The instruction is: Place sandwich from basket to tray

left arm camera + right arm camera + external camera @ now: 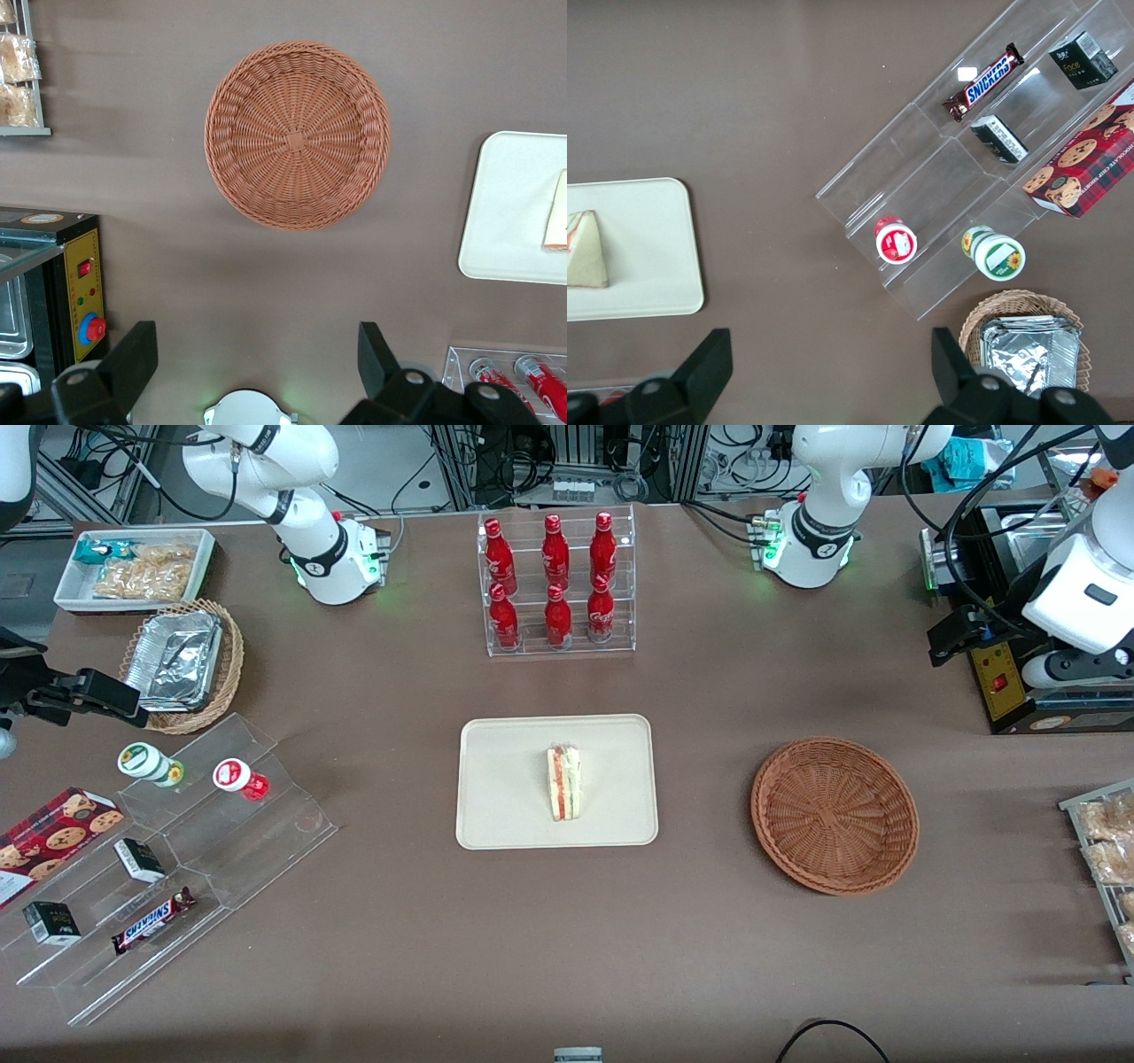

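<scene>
The sandwich point(563, 782), a pale wedge with red and green layers, lies on the cream tray point(505, 797) at the middle of the table. The reddish-brown wicker basket point(834, 815) sits beside the tray, toward the working arm's end, with nothing in it. My gripper point(955, 636) hangs high above the table, farther from the front camera than the basket. In the left wrist view the gripper point(257, 341) is open with nothing between its fingers. That view also takes in the basket point(298, 135), the tray point(509, 212) and an edge of the sandwich point(558, 217).
A clear rack of red bottles point(558, 584) stands farther back than the tray. A black and yellow control box point(1001, 682) sits near the gripper. A snack rack point(1107, 850) lies at the working arm's end. An acrylic stepped stand point(168, 868) and a tan foil basket point(182, 664) sit at the parked arm's end.
</scene>
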Motion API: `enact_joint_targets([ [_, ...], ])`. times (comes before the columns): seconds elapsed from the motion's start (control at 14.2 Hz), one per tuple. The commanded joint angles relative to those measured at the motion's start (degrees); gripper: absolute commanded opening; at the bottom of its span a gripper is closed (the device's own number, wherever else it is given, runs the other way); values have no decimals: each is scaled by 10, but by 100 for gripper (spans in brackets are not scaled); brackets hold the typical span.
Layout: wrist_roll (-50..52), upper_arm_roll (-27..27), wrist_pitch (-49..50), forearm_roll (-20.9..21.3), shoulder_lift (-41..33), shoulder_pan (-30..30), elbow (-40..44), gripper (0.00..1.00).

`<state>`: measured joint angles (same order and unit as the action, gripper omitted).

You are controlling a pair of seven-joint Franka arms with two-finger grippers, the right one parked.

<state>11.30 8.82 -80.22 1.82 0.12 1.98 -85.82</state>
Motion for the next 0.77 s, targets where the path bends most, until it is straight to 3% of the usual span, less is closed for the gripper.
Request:
enact_joint_targets([
  [0.0,2,2,1,6,-3,4,4,100],
  [0.7,-4,2,-14,-23,-2,22,5,100],
])
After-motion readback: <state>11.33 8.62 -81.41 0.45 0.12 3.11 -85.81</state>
